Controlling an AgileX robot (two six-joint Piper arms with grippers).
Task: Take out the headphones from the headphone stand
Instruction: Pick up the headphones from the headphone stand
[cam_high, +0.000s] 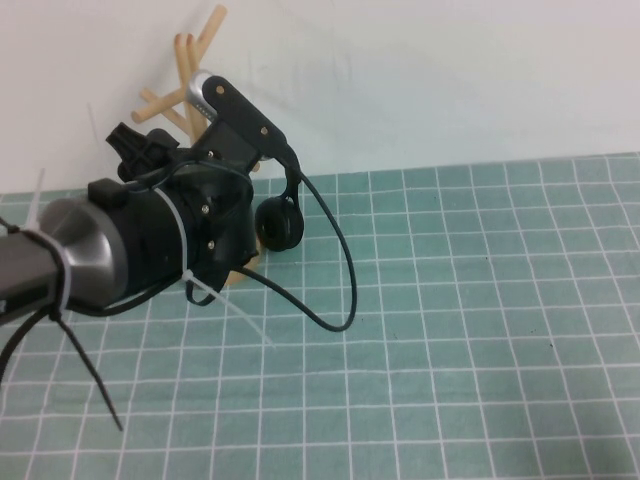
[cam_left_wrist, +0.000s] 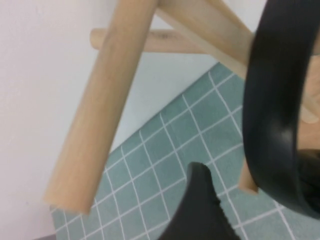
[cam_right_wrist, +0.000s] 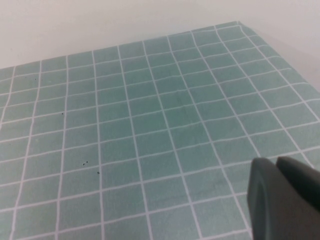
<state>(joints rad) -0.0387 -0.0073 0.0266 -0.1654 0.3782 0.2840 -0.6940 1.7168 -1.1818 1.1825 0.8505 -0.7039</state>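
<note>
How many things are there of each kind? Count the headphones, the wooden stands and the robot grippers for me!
Headphones: 1, on the stand
Headphone stand: 1
Grippers: 2, the left gripper at the stand, the right gripper over bare green mat
Total: 4

The left hand (cam_high: 205, 215) covers the pole and round base of the headphone stand (cam_high: 190, 60) in the high view, along with most of the headphones (cam_high: 278, 222), so only one ear cup and a headband stretch show. Its fingers cannot be read as parted or closed. The right hand (cam_right_wrist: 285, 200) is cut off at the right wrist view's corner, a blurred dark lump.
</note>
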